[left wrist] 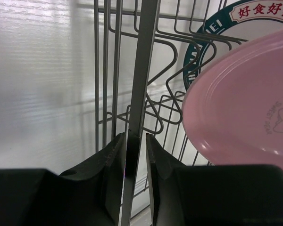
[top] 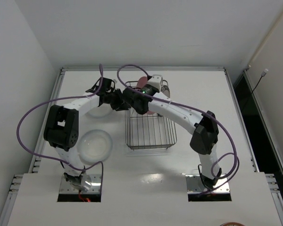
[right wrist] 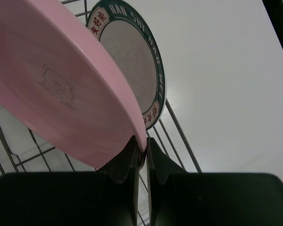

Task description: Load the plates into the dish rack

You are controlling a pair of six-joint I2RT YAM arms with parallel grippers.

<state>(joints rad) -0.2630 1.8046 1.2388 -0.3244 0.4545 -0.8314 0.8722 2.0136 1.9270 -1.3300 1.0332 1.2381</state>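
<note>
The wire dish rack (top: 151, 128) lies mid-table. My left gripper (top: 124, 101) is shut on the rack's left rim bar (left wrist: 140, 84), which runs between its fingertips (left wrist: 136, 141). My right gripper (top: 142, 92) is shut on the edge of the pink plate (right wrist: 61, 84) and holds it tilted over the rack's far end (top: 142, 83). The pink plate also shows in the left wrist view (left wrist: 245, 103). The patterned-rim plate (right wrist: 132, 66) stands upright in the rack behind it (left wrist: 212, 28). One translucent plate (top: 95, 146) lies on the table at the near left. Another (top: 95, 111) lies partly hidden under my left arm.
The table's back edge runs just beyond the rack's far end. Purple cables (top: 127, 70) loop above both arms. The rack's near part (top: 151, 136) holds only bare wires and tines.
</note>
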